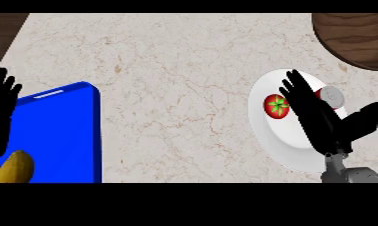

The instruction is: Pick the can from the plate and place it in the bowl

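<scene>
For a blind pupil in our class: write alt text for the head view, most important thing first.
The robot's right hand, fingers straight, reaches over a white plate between a tomato and a can standing upright. A dark wooden bowl sits at the top right. At the left edge rests the left hand, by a blue tray holding a banana.

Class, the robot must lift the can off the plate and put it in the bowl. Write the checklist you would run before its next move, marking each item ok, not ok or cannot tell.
1. Can still on the white plate: ok, standing near its right rim.
2. Right hand over the plate, fingers straight: ok, open.
3. Fingers round the can: not ok, nothing is held yet.
4. Tomato out of the way: cannot tell; it lies just left of the hand.
5. Bowl in view: ok, dark wooden, at the upper right corner, partly cut off.
6. Left hand out of the way: ok, open at the left edge, by the blue tray.
</scene>
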Motion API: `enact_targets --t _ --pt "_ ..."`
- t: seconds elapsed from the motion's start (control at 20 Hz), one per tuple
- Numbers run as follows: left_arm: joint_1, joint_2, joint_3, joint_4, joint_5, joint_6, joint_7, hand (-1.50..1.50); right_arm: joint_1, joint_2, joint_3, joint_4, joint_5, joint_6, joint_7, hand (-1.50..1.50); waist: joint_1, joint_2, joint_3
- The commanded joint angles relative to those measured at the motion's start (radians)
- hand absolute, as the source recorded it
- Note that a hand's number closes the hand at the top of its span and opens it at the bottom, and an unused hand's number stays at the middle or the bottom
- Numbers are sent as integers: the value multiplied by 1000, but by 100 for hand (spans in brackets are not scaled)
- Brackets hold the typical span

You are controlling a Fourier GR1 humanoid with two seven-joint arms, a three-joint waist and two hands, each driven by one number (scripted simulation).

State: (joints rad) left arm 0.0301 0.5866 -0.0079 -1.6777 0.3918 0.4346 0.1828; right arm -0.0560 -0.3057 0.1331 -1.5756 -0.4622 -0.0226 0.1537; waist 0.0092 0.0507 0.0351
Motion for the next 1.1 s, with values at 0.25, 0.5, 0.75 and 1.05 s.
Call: enact_targets --t 0.25,0.5,0.75,1.05 --pt "-115 -123 -247 -31 -111 -72 -109 0 -83 -241 105 -24 240 162 -2 150 -42 -44 -39" --pt "-106 -187 -287 2 -112 -48 -97 0 5 -91 -71 -33 392 -250 -285 -150 -76 -52 -32" --pt "-170 -280 -358 94 -181 -40 -145 0 132 -35 -74 -126 409 -264 -513 -150 -39 -51 -35" --pt "-204 -274 -288 178 -151 -115 -170 0 184 -200 -143 -387 531 -312 -171 -150 -30 -53 -37"
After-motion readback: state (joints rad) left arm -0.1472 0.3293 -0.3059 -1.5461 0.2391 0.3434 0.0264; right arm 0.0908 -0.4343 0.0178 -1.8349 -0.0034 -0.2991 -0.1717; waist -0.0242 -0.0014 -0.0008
